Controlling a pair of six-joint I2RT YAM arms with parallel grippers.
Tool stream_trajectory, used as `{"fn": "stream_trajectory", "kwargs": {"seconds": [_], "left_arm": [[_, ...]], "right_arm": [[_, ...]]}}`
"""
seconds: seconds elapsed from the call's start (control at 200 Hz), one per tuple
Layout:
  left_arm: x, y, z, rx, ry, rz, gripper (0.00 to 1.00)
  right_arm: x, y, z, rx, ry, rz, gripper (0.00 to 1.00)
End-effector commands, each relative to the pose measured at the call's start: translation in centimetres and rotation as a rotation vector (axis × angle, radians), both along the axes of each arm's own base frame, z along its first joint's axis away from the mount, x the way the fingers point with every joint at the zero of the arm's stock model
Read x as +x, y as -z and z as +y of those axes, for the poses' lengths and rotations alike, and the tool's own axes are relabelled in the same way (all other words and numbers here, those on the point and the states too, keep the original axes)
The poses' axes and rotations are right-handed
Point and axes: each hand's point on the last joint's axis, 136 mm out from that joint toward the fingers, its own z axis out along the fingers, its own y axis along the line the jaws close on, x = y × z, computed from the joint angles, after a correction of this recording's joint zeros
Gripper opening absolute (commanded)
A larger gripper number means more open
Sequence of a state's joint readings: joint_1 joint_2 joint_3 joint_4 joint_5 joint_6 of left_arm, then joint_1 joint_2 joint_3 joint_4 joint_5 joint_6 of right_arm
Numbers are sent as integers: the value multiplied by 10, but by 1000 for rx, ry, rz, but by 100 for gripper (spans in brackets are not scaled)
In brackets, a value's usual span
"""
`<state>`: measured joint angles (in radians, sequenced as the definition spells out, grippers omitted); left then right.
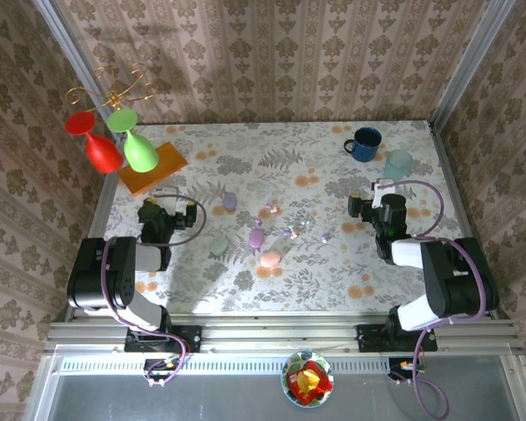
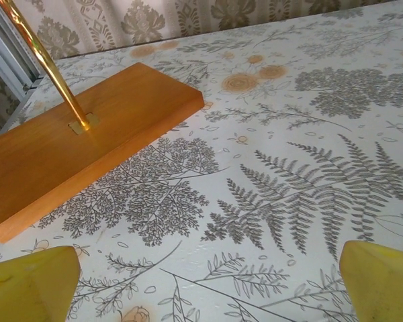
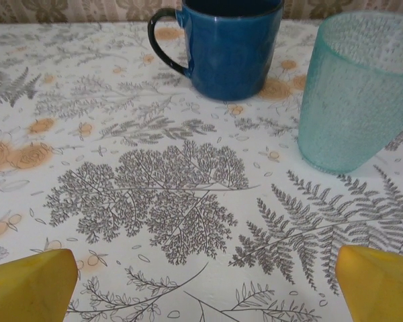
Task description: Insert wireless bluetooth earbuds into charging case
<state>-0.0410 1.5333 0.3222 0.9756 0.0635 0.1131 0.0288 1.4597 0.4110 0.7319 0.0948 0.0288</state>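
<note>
Several pebble-like pastel charging cases lie mid-table: a lilac one (image 1: 230, 201), a green one (image 1: 219, 246), a pinkish-lilac one (image 1: 256, 237) and a pink one (image 1: 270, 258). Tiny glossy earbuds (image 1: 269, 209) (image 1: 289, 233) (image 1: 324, 237) are scattered just right of them. My left gripper (image 1: 165, 193) (image 2: 208, 288) hovers left of the cases, open, with bare tablecloth between its yellow fingertips (image 2: 33, 282). To the right of the earbuds my right gripper (image 1: 381, 187) (image 3: 205, 288) is open too, its yellow fingertips (image 3: 379, 282) wide apart over bare cloth.
An orange wooden base (image 2: 74, 141) with a gold rod (image 2: 47, 64) stands ahead of the left gripper; it carries hanging red (image 1: 101, 151) and green (image 1: 138, 151) glasses. A blue mug (image 3: 232, 47) and a teal tumbler (image 3: 359, 94) stand ahead of the right gripper.
</note>
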Motion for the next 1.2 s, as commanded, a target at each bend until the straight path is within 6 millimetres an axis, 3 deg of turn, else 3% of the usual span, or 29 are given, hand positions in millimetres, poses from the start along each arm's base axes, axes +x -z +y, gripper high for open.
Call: {"fn": "stream_trajectory", "kwargs": {"seconds": [0.0,0.235,0.5,0.7,0.74,0.855,1.02,1.195], "left_arm": [[-7,-23,-10,19,57,-95,100],[-17,-40,-56,132,248,-43,100],[-30,-55,-111,214,395,49,100],[-45,-75,-148,77,417,123,100],[-55,-79,-164,51,453,141,100],[-70,-85,-183,-6,434,197,100],[-88,-70,-191,-67,313,306,100],[-100,-45,-195,-130,193,433,100]], "right_arm": [[-1,-41,7,1,-32,-65,100],[-26,-75,16,42,-63,-72,100],[-59,-96,44,276,-113,-41,100],[-88,-92,86,384,-242,-9,100],[-95,-91,97,380,-281,-8,100],[-114,-85,125,368,-385,12,100],[-147,-69,166,302,-597,71,100],[-164,-57,190,268,-710,129,100]]}}
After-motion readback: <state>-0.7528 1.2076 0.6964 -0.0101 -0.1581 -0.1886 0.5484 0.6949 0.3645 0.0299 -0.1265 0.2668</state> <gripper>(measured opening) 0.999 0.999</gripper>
